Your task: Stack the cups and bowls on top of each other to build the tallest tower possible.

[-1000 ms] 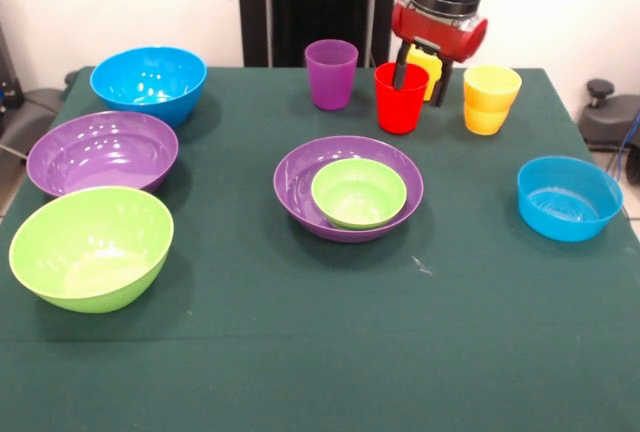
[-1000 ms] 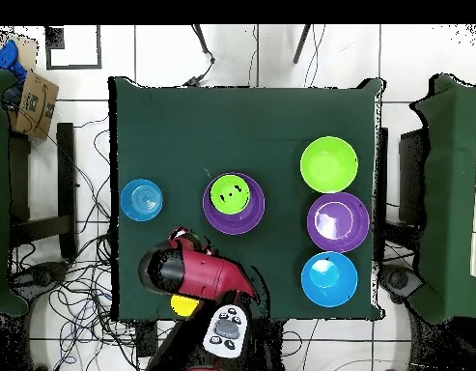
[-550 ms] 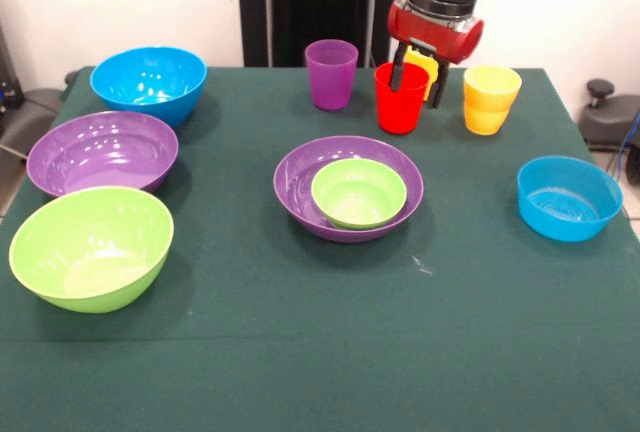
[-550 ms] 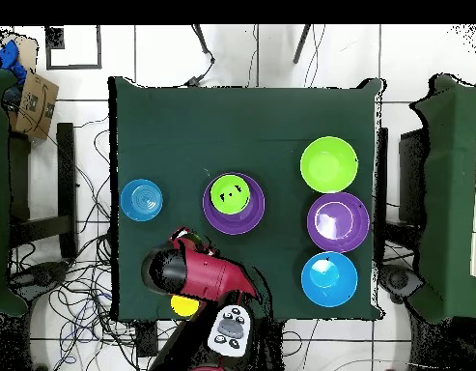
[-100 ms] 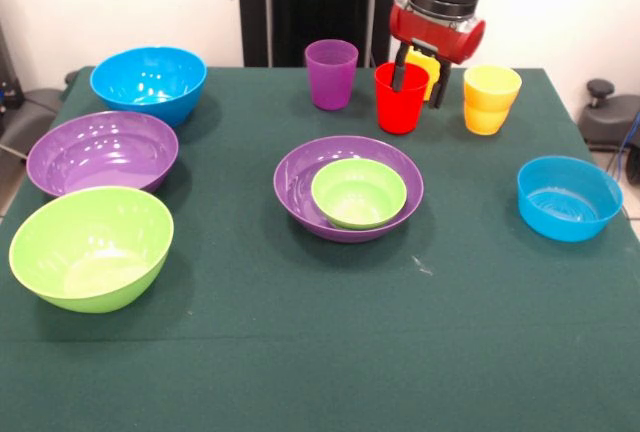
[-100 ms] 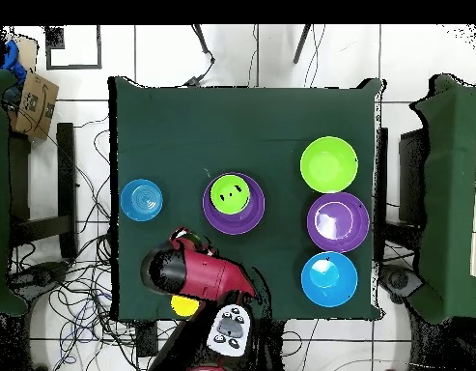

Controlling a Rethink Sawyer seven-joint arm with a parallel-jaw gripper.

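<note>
The gripper (image 5: 418,80) straddles the red cup's (image 5: 400,100) far rim, not pinching it, at the table's (image 5: 320,352) back edge. Nearer, a small green bowl (image 5: 358,193) sits inside a purple bowl (image 5: 300,184).

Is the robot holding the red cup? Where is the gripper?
No. The open gripper straddles the red cup's back rim, one finger inside, one outside.

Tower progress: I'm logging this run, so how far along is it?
Done: only the small green bowl sits in a purple bowl. Under way: the gripper straddles the red cup's rim, one finger inside, cup seemingly not yet lifted. Left: purple cup, yellow cups and the other four bowls.
</note>
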